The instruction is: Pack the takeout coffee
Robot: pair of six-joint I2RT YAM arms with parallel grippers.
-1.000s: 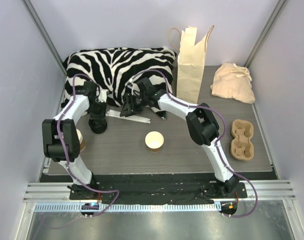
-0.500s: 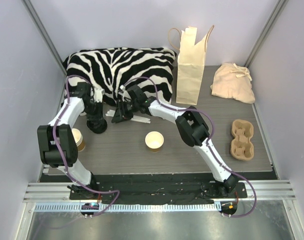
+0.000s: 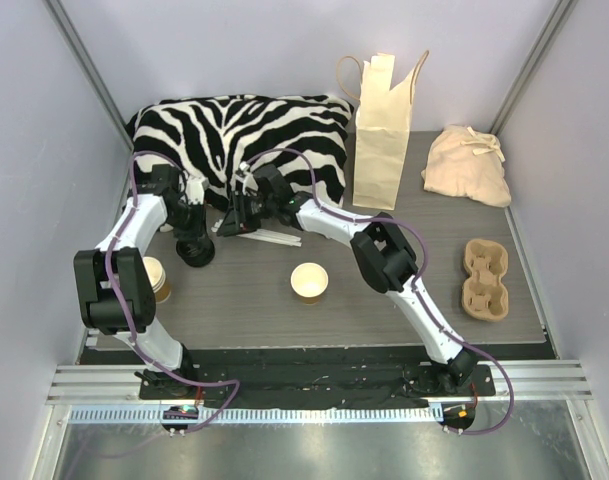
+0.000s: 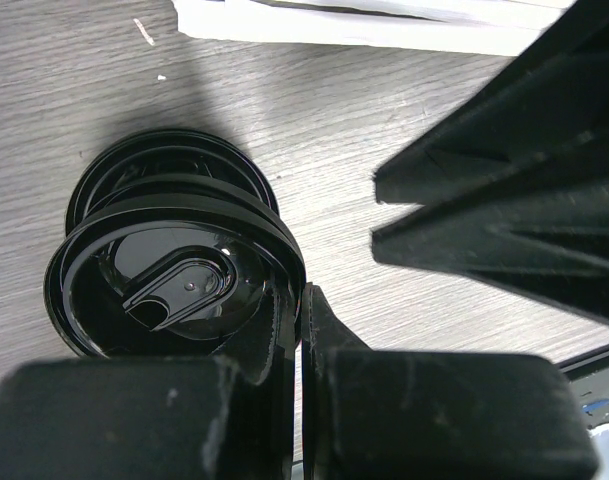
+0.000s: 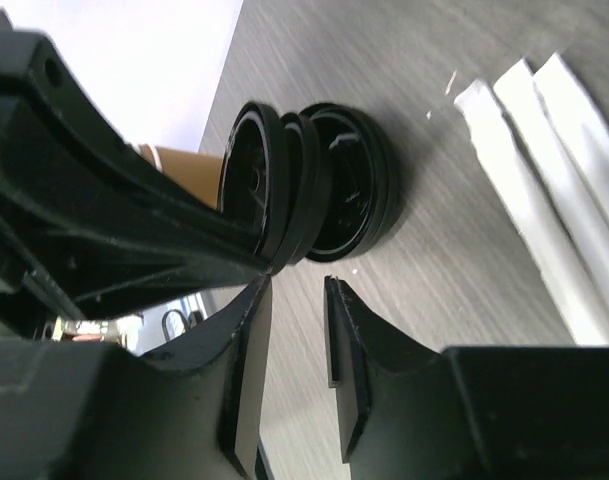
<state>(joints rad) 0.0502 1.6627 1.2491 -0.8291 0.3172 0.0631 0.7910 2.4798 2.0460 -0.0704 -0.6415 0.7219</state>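
Note:
The takeout coffee (image 3: 309,282), a small brown paper cup with an open top, stands alone on the table in front of both grippers. My left gripper (image 3: 193,236) (image 4: 302,302) is shut on the rim of a black lid (image 4: 174,285), which tilts up over another black lid (image 4: 154,165) lying on the table. My right gripper (image 3: 232,221) (image 5: 296,300) sits just right of those lids (image 5: 314,190). Its fingers stand a little apart with nothing between them, and its left fingertip is almost touching the lids' edge.
A brown cup with a white top (image 3: 155,277) stands by the left arm. White wrapped straws (image 3: 271,236) lie right of the lids. At the back are a zebra cushion (image 3: 234,130), an upright paper bag (image 3: 382,135) and a cloth pouch (image 3: 467,166). A cup carrier (image 3: 485,279) lies right.
My right gripper has swung left toward the left gripper and the lids, and its fingers have narrowed. The left arm shifted slightly left and kept its grip.

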